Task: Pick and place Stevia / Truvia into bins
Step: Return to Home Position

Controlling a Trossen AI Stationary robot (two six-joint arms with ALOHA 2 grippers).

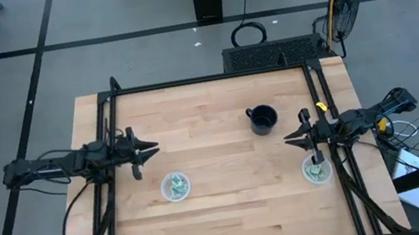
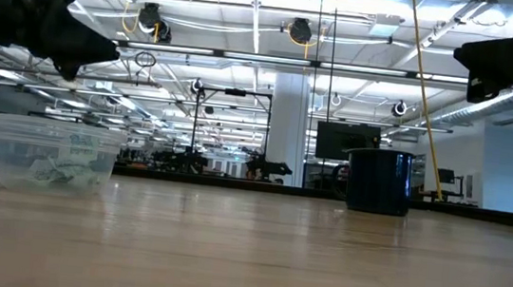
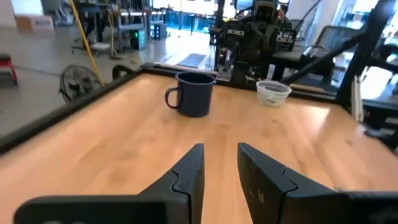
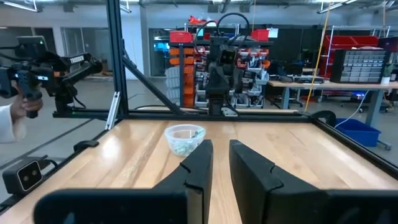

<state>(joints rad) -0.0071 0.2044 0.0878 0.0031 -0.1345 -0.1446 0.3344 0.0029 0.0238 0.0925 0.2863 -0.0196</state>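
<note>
Pale green and white sachets lie inside both clear cups. The left cup sits near my left gripper, the right cup just nearside of my right gripper. In the low view the left cup rests on its base with sachets at its bottom. The right wrist view shows that same cup ahead of my right gripper. The left wrist view shows the other cup beyond my left gripper. Both grippers hover above the table, slightly open and holding nothing. No loose sachet shows on the table.
A dark blue handled mug stands toward the far side, between the grippers and closer to the right one; it also shows in the low view and left wrist view. A black frame borders the table. A person's hand shows beyond the table.
</note>
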